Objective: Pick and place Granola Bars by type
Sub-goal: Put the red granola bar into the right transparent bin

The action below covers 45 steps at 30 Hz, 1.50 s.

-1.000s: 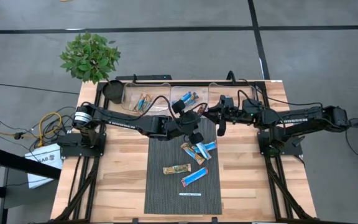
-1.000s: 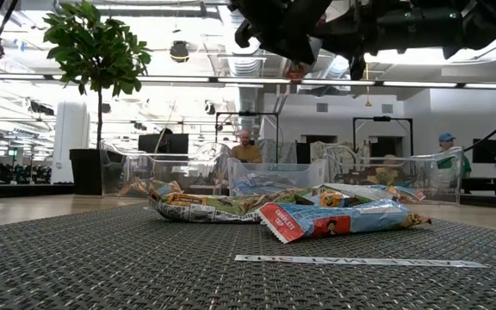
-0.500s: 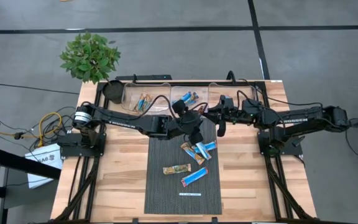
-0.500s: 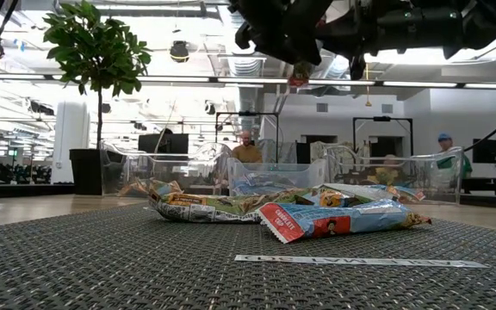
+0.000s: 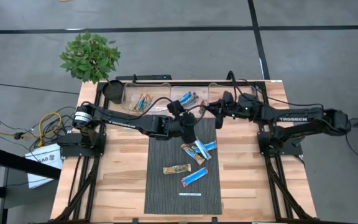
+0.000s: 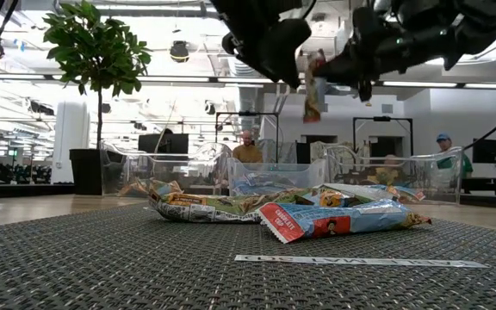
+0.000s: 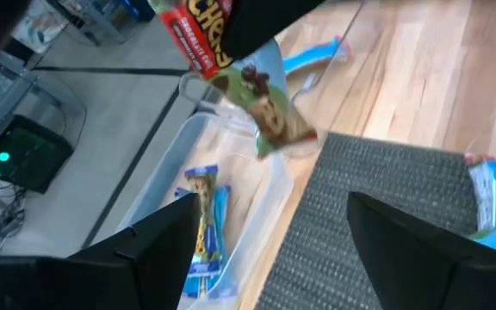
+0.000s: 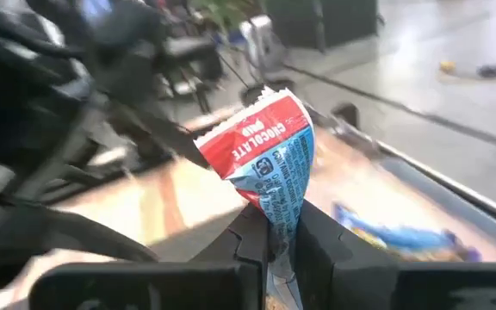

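My right wrist view shows my right tool [image 8: 281, 245] pinching a red-and-blue granola bar [image 8: 269, 168]; left tool [image 7: 265, 237] gapes wide.

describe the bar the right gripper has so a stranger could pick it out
Start at the dark mat; near its far edge the right gripper is shut on a granola bar. Unlike the bars lying on the mat, it hangs in the air, its red end reading chocolate.

My two arms are dark, slim and jointed, each on a black frame base. The right arm [image 5: 297, 118] carries white lettering along its link. Black cables loop over the left arm [image 5: 129, 122], which has a silvery shoulder joint.
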Motion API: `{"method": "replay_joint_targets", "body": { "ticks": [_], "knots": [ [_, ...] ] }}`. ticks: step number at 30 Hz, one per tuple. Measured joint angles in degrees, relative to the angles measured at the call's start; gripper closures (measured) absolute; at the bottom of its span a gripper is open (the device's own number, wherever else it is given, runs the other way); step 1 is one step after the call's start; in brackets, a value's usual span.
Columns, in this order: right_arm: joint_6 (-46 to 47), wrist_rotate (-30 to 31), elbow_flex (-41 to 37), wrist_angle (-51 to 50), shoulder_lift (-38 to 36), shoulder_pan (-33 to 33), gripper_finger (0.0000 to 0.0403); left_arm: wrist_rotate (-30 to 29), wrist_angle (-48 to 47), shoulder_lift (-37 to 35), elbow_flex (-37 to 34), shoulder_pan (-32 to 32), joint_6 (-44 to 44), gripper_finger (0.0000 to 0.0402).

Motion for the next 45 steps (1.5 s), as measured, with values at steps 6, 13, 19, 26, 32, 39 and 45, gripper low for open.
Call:
{"method": "replay_joint_targets", "body": {
  "ticks": [6, 13, 19, 26, 32, 39, 45],
  "knots": [
    [1.74, 0.11, 0.00, -4.82, 0.00, -5.84, 0.0376, 0.26, -1.66, 0.00, 0.00, -0.02, -0.50, 0.0115],
    [1.84, -0.09, 0.00, -7.06, -0.58, -11.43, 0.0376, 0.28, -2.69, 0.00, 0.00, -0.02, -1.09, 0.0115],
    [3.31, -0.32, 0.01, -9.03, -4.34, -14.54, 0.0378, 0.28, -3.18, 0.00, 0.00, -0.02, -1.11, 0.0116],
    [5.16, 1.26, 0.04, -17.16, -11.45, -17.78, 0.0379, 0.28, -3.17, 0.00, 0.00, -0.02, -1.07, 0.0116],
    [8.40, 1.50, 0.03, -28.39, -12.86, -21.25, 0.0379, 0.28, -3.16, 0.00, 0.00, -0.02, -1.02, 0.0116],
    [8.50, 3.02, 0.02, -31.98, -11.32, -23.79, 0.0380, 0.28, -3.24, 0.00, 0.00, -0.02, -0.81, 0.0116],
    [8.44, 3.12, 0.02, -34.42, -8.47, -25.00, 0.0380, 0.89, -4.33, 0.00, 0.00, -0.02, -0.84, 0.0116]
  ]
}}
